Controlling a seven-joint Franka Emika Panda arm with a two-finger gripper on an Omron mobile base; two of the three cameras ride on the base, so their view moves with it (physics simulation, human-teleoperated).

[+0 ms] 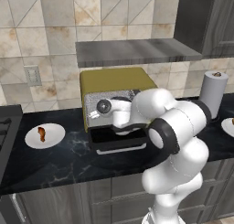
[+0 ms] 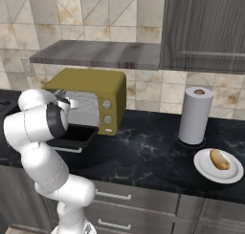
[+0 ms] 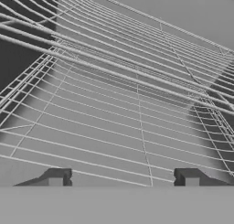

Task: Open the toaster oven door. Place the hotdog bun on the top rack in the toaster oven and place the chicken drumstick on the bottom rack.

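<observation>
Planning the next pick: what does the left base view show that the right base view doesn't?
Left base view: the chicken drumstick on a white plate, left of the toaster oven. Right base view: the hotdog bun on another plate, and the oven's knobs. Both: the oven with its door folded down, and the paper towel roll.

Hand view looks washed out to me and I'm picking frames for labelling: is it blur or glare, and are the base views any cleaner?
Hand view: nearly colourless, wire racks sharp, darker toward the upper left; no blur or glare. Left base view: evenly lit, the arm hides much of the toaster oven. Right base view: hotdog bun crisp, soft shadows.
</observation>
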